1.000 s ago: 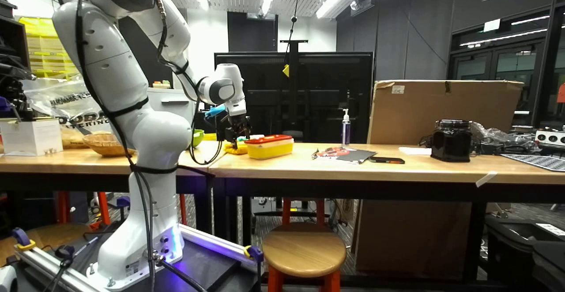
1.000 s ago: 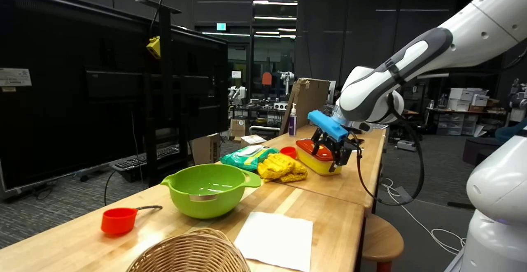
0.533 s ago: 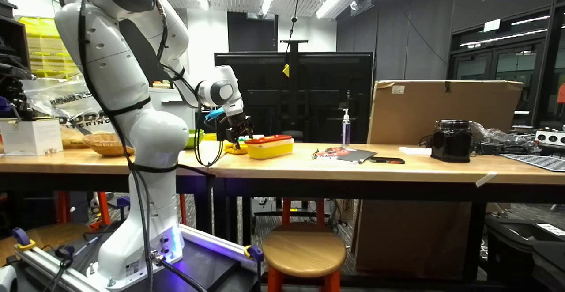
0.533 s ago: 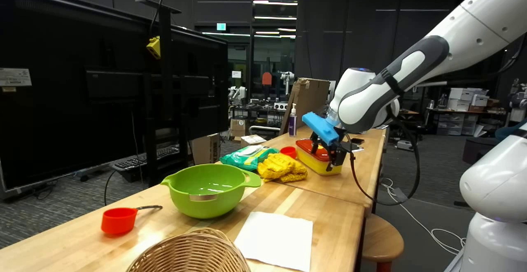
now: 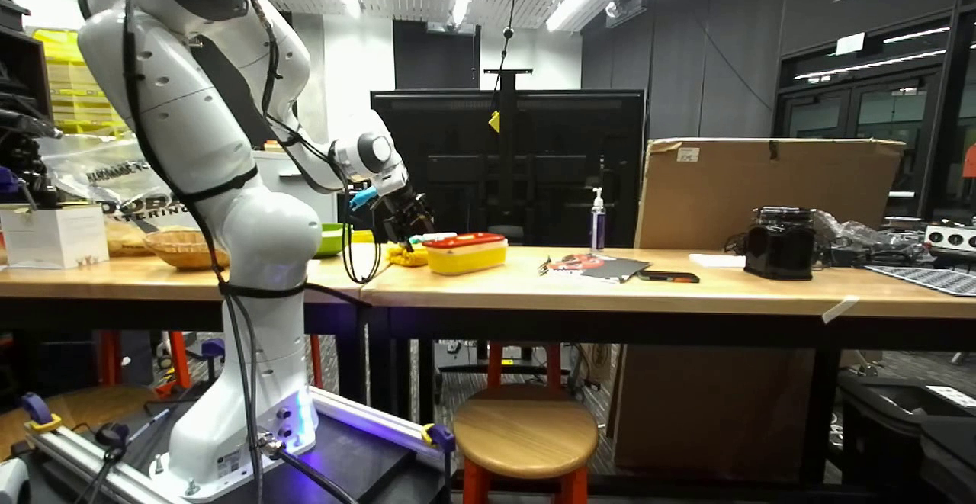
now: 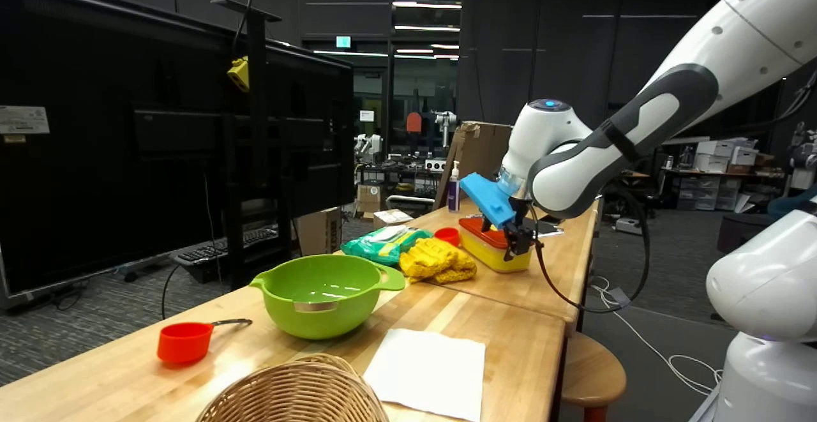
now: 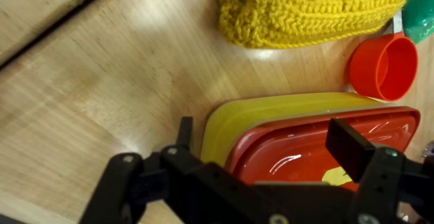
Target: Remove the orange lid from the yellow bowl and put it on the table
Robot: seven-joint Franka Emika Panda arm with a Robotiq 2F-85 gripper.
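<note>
1. the orange-red lid (image 7: 298, 142) sits on top of the yellow tub (image 5: 467, 261), which is rectangular with rounded corners.
2. the tub stands upright on the wooden counter (image 6: 520, 345).
3. the hand (image 7: 261, 129) has its jaws spread wide and holds nothing; in the wrist view one jaw covers part of the lid, the other shows past the tub's end against bare wood.
4. in both exterior views the hand leans at a slant by one end of the tub; whether it touches the lid, i cannot tell.
5. a red cup (image 7: 368, 64) stands just beside one corner of the tub; whether the two touch is unclear.
6. near the cup lie a yellow knitted piece (image 7: 312, 14) and a green packet (image 6: 386, 245), close together.
7. well apart from the tub, in an exterior view, are a green mixing bowl (image 6: 319, 325), a white sheet (image 6: 426, 374), a red scoop (image 6: 184, 343) with a dark handle and a wicker basket (image 6: 297, 393).
8. farther along the counter, in an exterior view, are a pump bottle (image 5: 597, 228), a flat dark slab (image 5: 669, 277) and a black jar (image 5: 779, 248), a large cardboard box (image 5: 717, 191) behind the jar.
</note>
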